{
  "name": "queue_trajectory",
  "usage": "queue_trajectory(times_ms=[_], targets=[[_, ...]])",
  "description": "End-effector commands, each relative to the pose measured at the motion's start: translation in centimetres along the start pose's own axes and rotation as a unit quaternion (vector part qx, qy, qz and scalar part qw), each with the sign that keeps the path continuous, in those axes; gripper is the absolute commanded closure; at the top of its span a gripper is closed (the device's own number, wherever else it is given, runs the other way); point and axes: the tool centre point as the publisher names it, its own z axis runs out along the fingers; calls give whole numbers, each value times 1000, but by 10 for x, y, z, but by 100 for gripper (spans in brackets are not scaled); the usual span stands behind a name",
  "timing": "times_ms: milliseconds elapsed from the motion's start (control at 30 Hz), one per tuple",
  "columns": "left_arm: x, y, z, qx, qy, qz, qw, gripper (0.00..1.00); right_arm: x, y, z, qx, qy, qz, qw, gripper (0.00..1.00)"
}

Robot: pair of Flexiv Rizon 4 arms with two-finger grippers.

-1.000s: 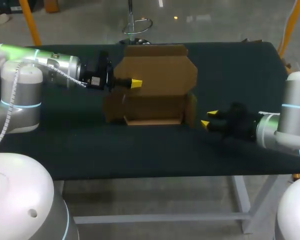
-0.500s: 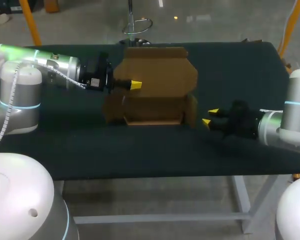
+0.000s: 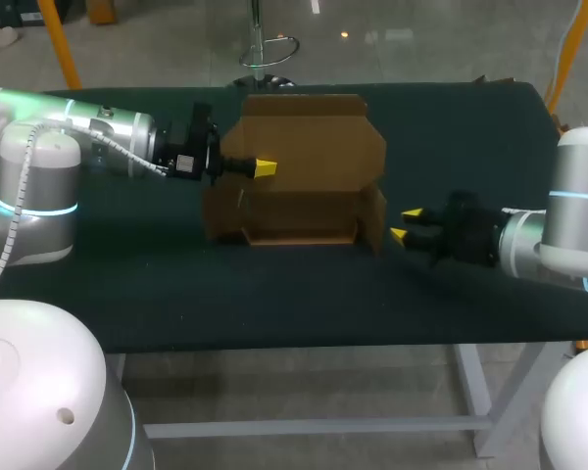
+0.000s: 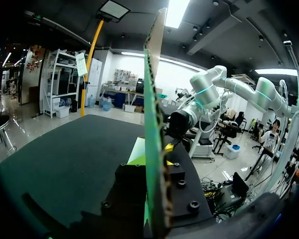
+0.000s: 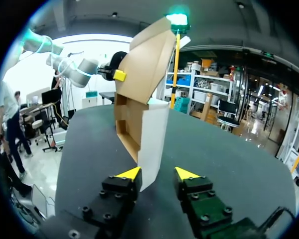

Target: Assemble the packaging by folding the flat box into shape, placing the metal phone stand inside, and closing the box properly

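The cardboard box (image 3: pixel 304 211) stands half folded in the upper middle of the frame on the desk (image 3: pixel 274 294), with its lid (image 3: pixel 309 137) upright. My left hand (image 3: pixel 265 168), at the lid's left part, pinches the lid between both fingers. My right hand (image 3: pixel 404 224), at the middle right, has its fingers apart and holds nothing. It is just beside the side flap (image 3: pixel 375 217) of the box.

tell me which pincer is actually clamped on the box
The left pincer: it is shut on the box's upright lid. The right pincer stands open by the side flap, gripping nothing.
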Motion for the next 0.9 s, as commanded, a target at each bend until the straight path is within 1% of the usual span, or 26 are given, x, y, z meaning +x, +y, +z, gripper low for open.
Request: queue_trajectory(times_ms=[33, 167, 400, 900], targets=[[-1, 5, -1, -2, 1, 0, 1000, 100, -1, 1, 11, -3, 6, 2, 1000, 54], [-1, 5, -1, -2, 1, 0, 1000, 100, 4, 6, 14, -8, 11, -6, 1000, 54], [-1, 5, -1, -2, 1, 0, 1000, 100, 3, 8, 18, -8, 17, -8, 1000, 54], [-1, 5, -1, -2, 1, 0, 1000, 100, 28, 19, 43, -7, 47, -33, 998, 54]])
